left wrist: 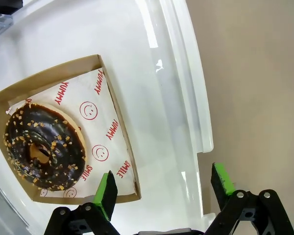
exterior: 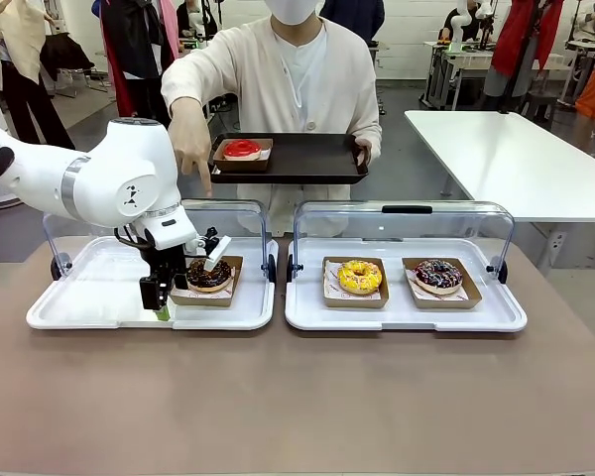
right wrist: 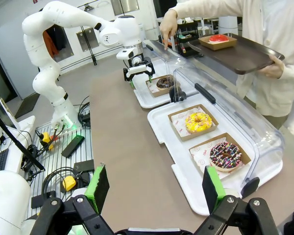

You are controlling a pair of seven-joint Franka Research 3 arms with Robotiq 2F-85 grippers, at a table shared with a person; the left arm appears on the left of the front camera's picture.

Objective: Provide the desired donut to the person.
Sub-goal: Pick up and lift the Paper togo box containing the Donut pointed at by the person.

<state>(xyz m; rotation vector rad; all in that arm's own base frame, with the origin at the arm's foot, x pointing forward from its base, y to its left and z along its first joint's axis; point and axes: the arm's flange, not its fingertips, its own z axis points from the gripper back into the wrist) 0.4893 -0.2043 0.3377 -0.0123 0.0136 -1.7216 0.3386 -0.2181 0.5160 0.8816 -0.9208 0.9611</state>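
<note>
In the front view you see the person [exterior: 297, 79] holding a dark serving tray [exterior: 307, 167] with a red donut [exterior: 242, 149] on it, while the person's free hand [exterior: 190, 149] points one finger down at the chocolate nut donut [exterior: 208, 275]. This donut lies in its cardboard box [exterior: 216, 297] on the left white tray [exterior: 79, 309]. The left gripper [exterior: 162, 297] hangs just beside the box, at its near side. The front view is too small to show you its fingers well. The left wrist view is clearer: the jaws are spread wide and hold nothing, one green pad [left wrist: 108, 188] is over the box corner, and the other is over the table [left wrist: 255, 98], just past the tray rim. In the right wrist view the right gripper [right wrist: 154, 188] is also spread and empty above the table, near the yellow donut [right wrist: 198, 121] and the sprinkled donut [right wrist: 225, 154].
</note>
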